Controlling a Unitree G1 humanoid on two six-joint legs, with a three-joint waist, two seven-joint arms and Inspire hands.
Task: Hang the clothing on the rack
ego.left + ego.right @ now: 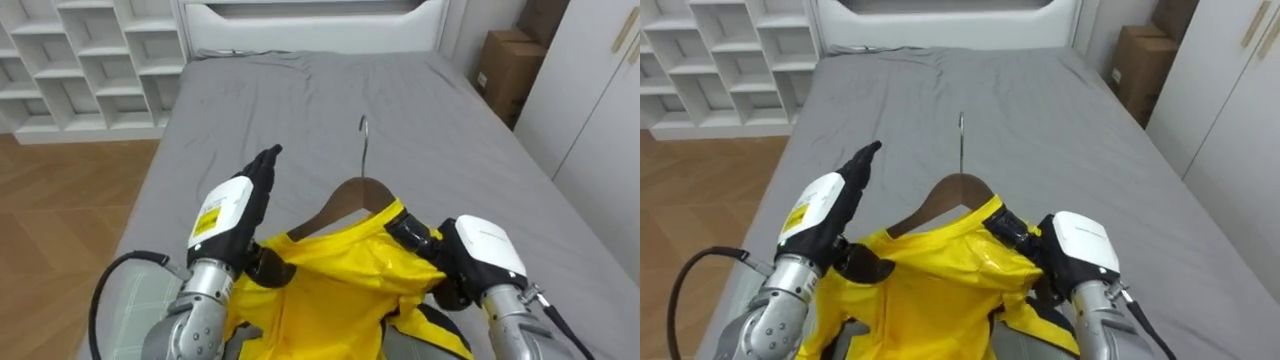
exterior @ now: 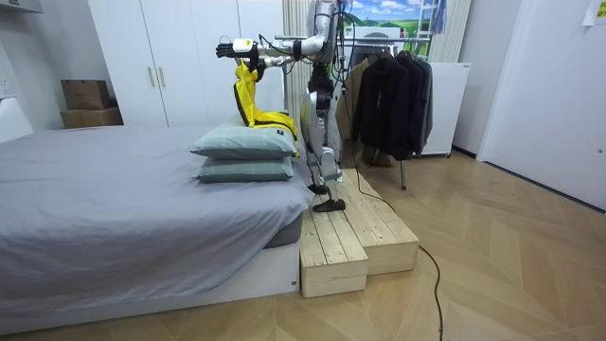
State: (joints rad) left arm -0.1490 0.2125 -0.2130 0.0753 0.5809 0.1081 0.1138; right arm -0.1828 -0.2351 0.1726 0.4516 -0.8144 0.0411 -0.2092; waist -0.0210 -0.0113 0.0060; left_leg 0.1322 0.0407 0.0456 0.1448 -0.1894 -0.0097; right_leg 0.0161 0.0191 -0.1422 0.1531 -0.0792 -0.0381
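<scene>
Fingers of the left hand (image 1: 228,212) stretch straight out toward the upper middle of the frame, released rather than clenched. Its dark thumb lies against the upper edge of the yellow garment (image 1: 330,290) at lower left of centre; whether the thumb nips the cloth cannot be told. The right hand (image 1: 478,250), at the lower right, has its dark fingers (image 1: 408,232) curled round the garment's shoulder where it sits over one end of the wooden hanger (image 1: 350,193). The hanger's brown arch rises out of the yellow collar in the middle of the frame, and its thin metal hook (image 1: 363,128) stands above it against the grey bed (image 1: 430,110). The garment is held up by the right hand, with its lower folds dropping out of the bottom edge. White cubby shelves (image 1: 90,60) fill the upper left corner, and a cardboard box (image 1: 505,65) stands at the upper right beside white wardrobe doors (image 1: 600,110). In the room view the robot stands on a low wooden platform (image 2: 346,237) at the bed's end, arms raised toward the room view's left. There the garment's tail rests on two stacked pillows (image 2: 244,156). A rack of dark clothes (image 2: 388,90) stands behind the robot.
</scene>
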